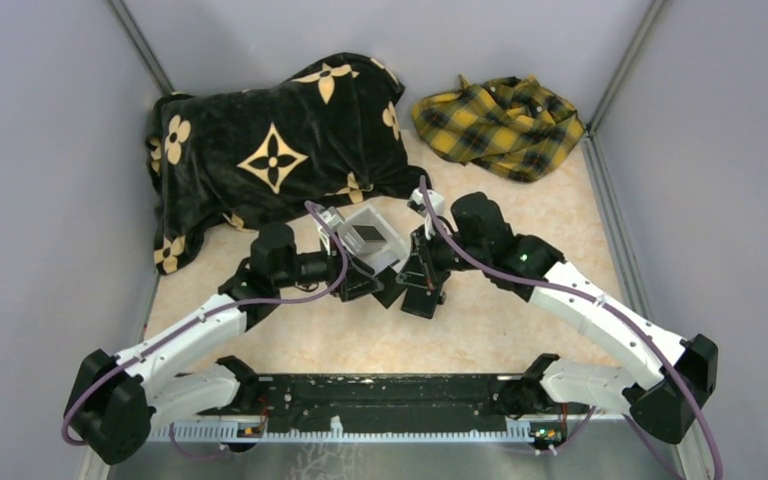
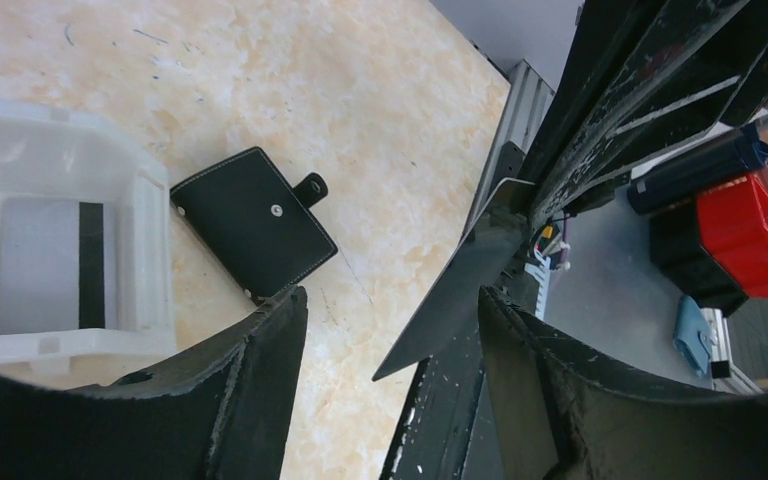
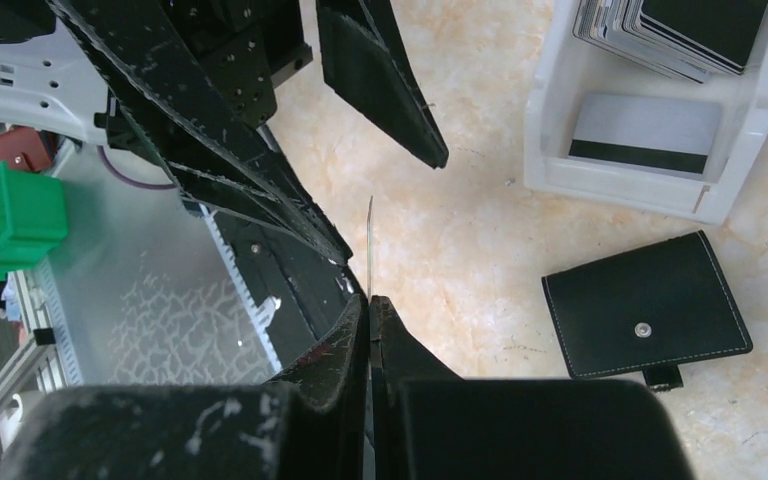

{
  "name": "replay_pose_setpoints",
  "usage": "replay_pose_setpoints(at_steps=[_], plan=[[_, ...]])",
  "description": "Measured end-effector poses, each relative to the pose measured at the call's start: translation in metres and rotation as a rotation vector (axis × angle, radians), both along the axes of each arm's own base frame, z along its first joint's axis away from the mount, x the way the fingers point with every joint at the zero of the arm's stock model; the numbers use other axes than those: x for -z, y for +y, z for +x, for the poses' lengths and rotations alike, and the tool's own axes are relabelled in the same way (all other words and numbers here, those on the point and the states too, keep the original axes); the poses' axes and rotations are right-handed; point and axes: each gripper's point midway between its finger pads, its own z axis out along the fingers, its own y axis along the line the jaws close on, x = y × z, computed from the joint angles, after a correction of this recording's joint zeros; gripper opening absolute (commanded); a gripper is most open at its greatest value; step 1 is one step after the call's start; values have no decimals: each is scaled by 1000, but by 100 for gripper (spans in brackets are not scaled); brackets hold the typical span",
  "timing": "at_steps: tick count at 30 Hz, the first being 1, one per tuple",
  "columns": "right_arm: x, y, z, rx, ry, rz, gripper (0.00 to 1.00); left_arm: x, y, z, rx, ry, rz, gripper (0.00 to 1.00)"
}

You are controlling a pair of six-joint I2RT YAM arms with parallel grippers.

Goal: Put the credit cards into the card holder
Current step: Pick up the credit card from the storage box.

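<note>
From above, both arms reach to mid-worktop [image 1: 505, 330]. The left fingers [image 1: 358, 284] and right fingers [image 1: 426, 292] are close together, just near of the white box [image 1: 388, 232]. A black blanket [image 1: 260, 140] lies far left and a plaid cloth [image 1: 500, 125] far right.

Left wrist: the left fingers [image 2: 260, 375] are spread wide and grip nothing, and a grey card [image 2: 460, 285] slants across the gap between them. The holder [image 2: 252, 225] lies shut on the worktop, just beside the box [image 2: 150, 250].

Right wrist: the right fingers [image 3: 370, 315] are pinched tight on that card [image 3: 369, 245] – seen edge-on, upright. The holder [image 3: 645, 305] lies closed, apart from the card. The box [image 3: 570, 130] holds a card stack [image 3: 675, 30] and a striped card [image 3: 645, 135].
</note>
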Motion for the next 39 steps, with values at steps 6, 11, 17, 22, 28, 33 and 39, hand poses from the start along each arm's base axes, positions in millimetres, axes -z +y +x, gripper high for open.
replay_pose_setpoints(at_steps=[6, 11, 17, 22, 28, 33, 39], plan=[[1, -2, 4, -9, 20, 29, 0, 10, -4, -7, 57, 32, 14, 63], [10, -2, 6, -22, 59, 32, 0, 18, -7, -11, 100, 58, 21, 55], [22, 3, 7, -53, 111, 36, 0, 22, -13, -14, 152, 80, 22, 34], [26, 4, 11, -56, 139, 43, 0, 23, -16, -16, 190, 89, 19, 14], [31, 0, 20, -37, 168, 44, 31, 23, -18, -17, 212, 94, 16, 0], [32, -4, 31, 8, 128, 26, 52, 24, -19, -14, 200, 97, 18, 0], [29, -21, 36, 116, 27, 44, 56, 22, -22, -3, 142, 124, -2, 0]])
